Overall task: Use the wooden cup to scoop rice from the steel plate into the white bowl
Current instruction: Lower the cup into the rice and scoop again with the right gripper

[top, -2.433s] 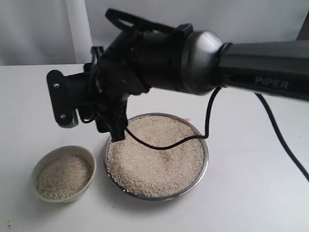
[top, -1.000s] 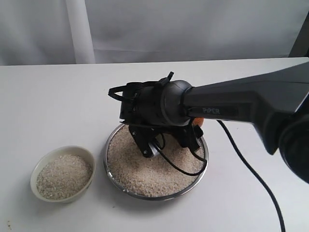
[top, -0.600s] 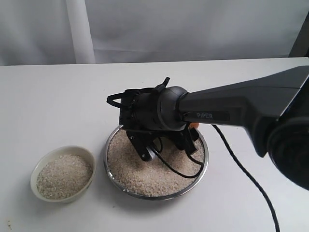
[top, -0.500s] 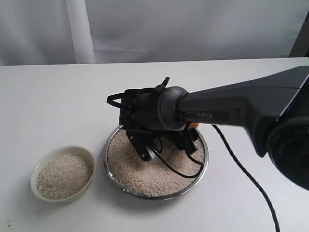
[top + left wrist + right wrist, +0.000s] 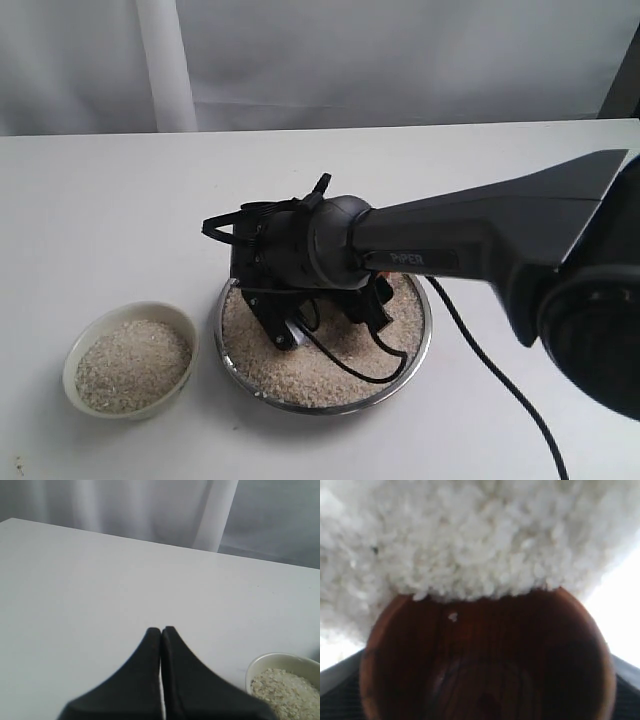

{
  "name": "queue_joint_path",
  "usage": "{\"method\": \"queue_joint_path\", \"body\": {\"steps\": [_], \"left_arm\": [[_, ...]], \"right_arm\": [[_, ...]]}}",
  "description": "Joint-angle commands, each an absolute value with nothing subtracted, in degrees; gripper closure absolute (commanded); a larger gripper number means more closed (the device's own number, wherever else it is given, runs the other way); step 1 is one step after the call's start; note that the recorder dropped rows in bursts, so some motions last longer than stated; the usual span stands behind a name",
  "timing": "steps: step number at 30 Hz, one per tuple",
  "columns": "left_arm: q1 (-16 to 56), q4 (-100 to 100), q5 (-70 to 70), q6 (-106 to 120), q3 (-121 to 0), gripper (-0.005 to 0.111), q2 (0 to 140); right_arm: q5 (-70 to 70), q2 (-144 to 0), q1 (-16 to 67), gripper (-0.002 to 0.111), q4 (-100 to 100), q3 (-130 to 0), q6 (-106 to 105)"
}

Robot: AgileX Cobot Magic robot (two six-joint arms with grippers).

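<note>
My right gripper (image 5: 330, 322) is low over the plate (image 5: 424, 345), jaws clamped on the cup (image 5: 485, 670). In the right wrist view the cup's reddish-brown mouth fills approx half the pic, w/ dark finger parts showing at two corners on either side of it. The actual contact pts are cut off by the frame edge. One side of the cup's rim is pushed into the rice (image 5: 470, 540), so that stretch of rim is buried and can't be seen. The inside is mostly bare wood, w/ one loose grain stuck on the wall. The rice is blurry that close, and the bottom of the cup is too dark to make out. In the exterior view the cup is hidden behind my wrist, which also blocks the back part of the plate. A black cable (image 5: 340, 365) droops across the rice in front. The plate is heaped w/ rice nearly to its rim. The bowl (image 5: 72, 362) sits on the table (image 5: 120, 220) left of the plate, near it but not touching, and holds its own rice. My left gripper (image 5: 161, 632) has its jaws pressed together w/ nothing between them, over bare table. The bowl shows at the edge of the left wrist view, partly cut off.
</note>
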State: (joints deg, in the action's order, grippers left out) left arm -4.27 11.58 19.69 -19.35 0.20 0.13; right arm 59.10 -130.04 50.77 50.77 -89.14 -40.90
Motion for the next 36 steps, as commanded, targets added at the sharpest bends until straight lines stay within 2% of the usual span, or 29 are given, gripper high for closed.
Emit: {"method": "queue_joint_path", "body": {"steps": [1, 36], "left_arm": [[-4.01, 11.26, 19.33, -19.45, 0.0, 0.107, 0.0], [-4.01, 11.26, 19.33, -19.45, 0.0, 0.107, 0.0]], "right_arm": [[57.56, -130.25, 51.92, 0.108, 49.26, -89.46, -40.95], [55.32, -127.61, 54.09, 0.108, 39.07, -89.46, -41.36]]}}
